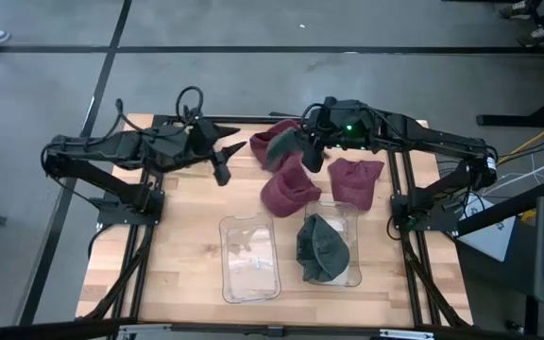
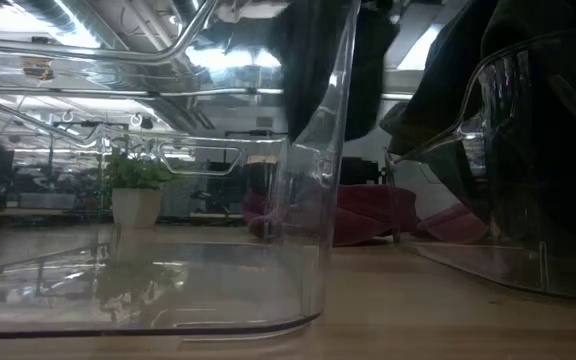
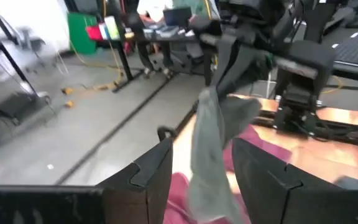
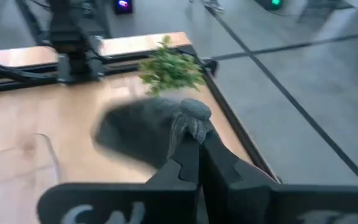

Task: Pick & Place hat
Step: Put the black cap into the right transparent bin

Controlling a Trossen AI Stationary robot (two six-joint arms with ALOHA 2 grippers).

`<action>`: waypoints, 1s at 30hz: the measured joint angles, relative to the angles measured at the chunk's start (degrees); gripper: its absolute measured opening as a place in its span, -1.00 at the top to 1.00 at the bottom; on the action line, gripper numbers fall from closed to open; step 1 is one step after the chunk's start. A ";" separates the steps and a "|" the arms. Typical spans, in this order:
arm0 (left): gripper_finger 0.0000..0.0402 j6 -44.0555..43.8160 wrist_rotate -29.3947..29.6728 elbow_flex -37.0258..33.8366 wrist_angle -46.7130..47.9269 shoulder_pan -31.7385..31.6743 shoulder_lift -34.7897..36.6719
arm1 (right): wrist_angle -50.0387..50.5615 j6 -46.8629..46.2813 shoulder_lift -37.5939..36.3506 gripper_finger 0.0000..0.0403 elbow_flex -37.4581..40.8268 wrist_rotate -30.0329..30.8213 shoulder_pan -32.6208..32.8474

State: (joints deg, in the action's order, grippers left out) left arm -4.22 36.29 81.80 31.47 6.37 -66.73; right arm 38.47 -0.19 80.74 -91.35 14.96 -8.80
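My right gripper (image 1: 312, 149) is over the far middle of the table, shut on a grey-green hat (image 1: 297, 144), which also shows in the left wrist view (image 3: 209, 155). Three maroon hats lie on the table: one at the far side (image 1: 274, 142), one in the middle (image 1: 288, 189), one to the right (image 1: 355, 179). Another dark green hat (image 1: 322, 248) lies in the right clear bin (image 1: 352, 276). My left gripper (image 1: 222, 162) hovers open to the left of the hats, touching nothing. My right gripper pinches a bunched fold of the grey-green hat (image 4: 190, 123) between its two fingertips. The hat hangs slack below the fingers (image 3: 211, 143), above the maroon hats. Whether its lower end touches them, I cannot tell.
An empty clear bin (image 1: 249, 257) stands left of the filled one, near the table's near edge. A small potted plant (image 4: 169, 67) stands at the table's far edge. Bare wood lies on the left half (image 1: 163, 246). In the low view, the bin walls (image 2: 318, 200) fill the foreground.
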 joint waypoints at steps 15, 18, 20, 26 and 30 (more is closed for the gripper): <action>0.23 -6.16 1.13 -0.09 15.25 -0.11 9.93 | 14.17 -11.43 -12.49 0.99 0.02 11.37 -0.02; 0.24 -5.72 4.21 -0.09 17.24 -0.15 11.31 | 17.47 -15.38 -14.63 0.99 0.02 12.63 -0.02; 0.24 -5.70 5.82 -0.09 19.02 -0.17 12.17 | 20.21 -18.47 -15.66 0.99 0.02 13.75 0.20; 0.24 -6.11 7.48 -2.93 20.27 -0.17 15.27 | 28.03 -26.20 -16.83 0.99 0.02 16.63 3.73; 0.24 -7.08 7.53 -6.06 20.13 -0.17 17.52 | 30.64 -30.62 -17.11 0.99 0.02 18.94 7.91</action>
State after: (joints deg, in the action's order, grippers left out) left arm -11.30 43.82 75.74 51.60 6.20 -49.22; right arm 69.11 -30.81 63.64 -91.33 33.91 -0.89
